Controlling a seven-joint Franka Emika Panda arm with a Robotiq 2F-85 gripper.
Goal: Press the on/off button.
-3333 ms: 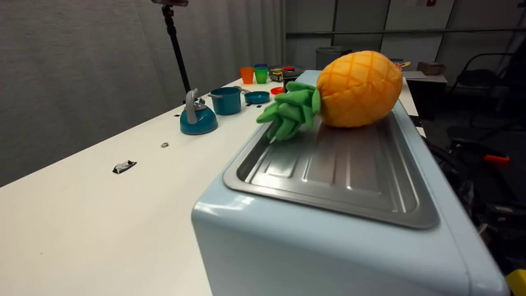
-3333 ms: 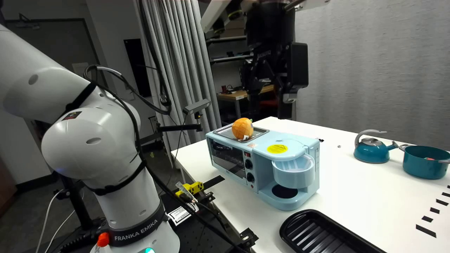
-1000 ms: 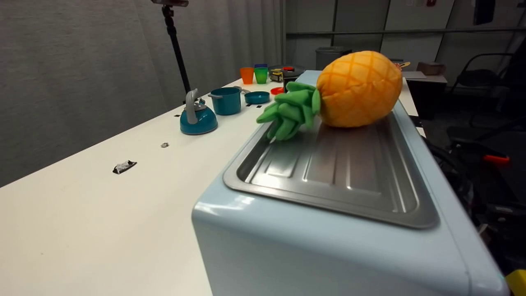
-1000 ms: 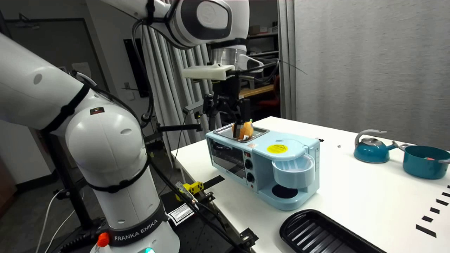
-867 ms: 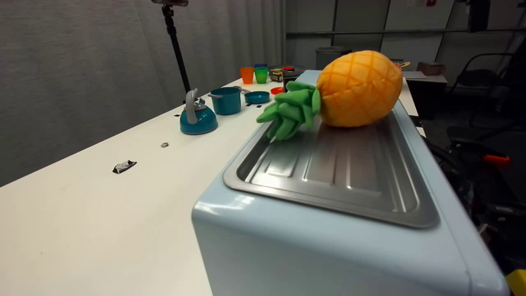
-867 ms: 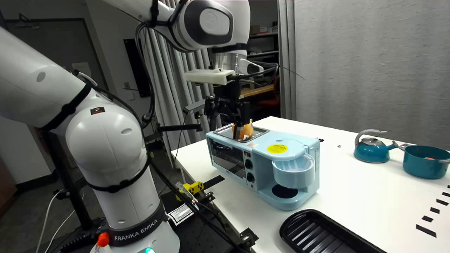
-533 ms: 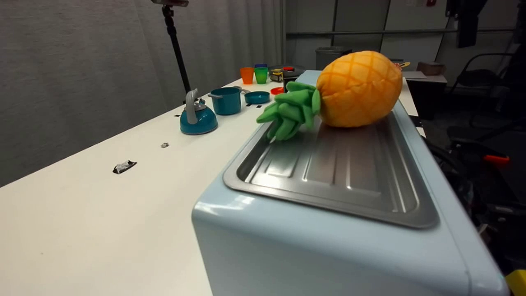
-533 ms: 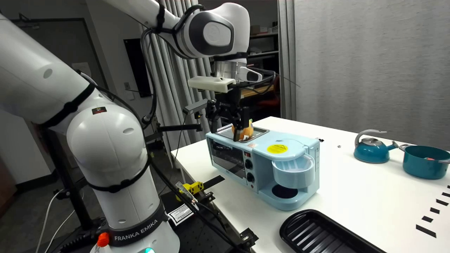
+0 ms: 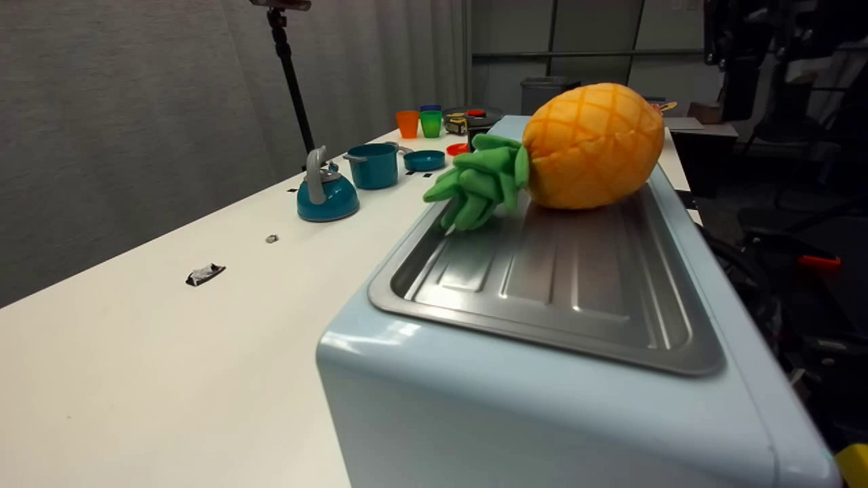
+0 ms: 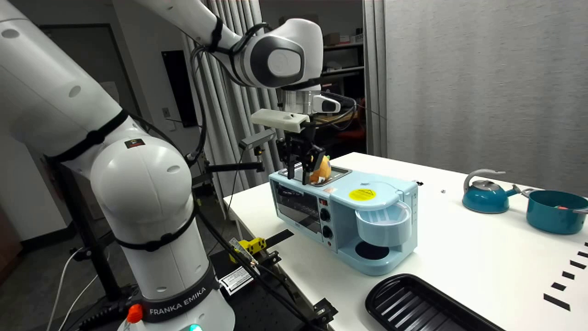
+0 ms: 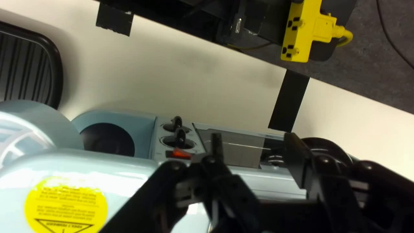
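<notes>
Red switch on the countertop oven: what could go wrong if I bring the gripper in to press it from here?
Wrong control: the upper black knob sits just below the red switch, so a low press might catch it.
Open jaws: with the gripper spread, one side could bump the oven door beside the switch.
Toy: in an exterior view the gripper overlaps the pineapple plush on the tray; whether they touch I can't tell, but a sideways move could knock it.

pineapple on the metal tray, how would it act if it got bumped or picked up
The pineapple looks like a stuffed fabric toy, so probably light and squashy. Being rounded, it may roll if nudged. The thick, drooping green leaves would likely bend, not snap.
</notes>
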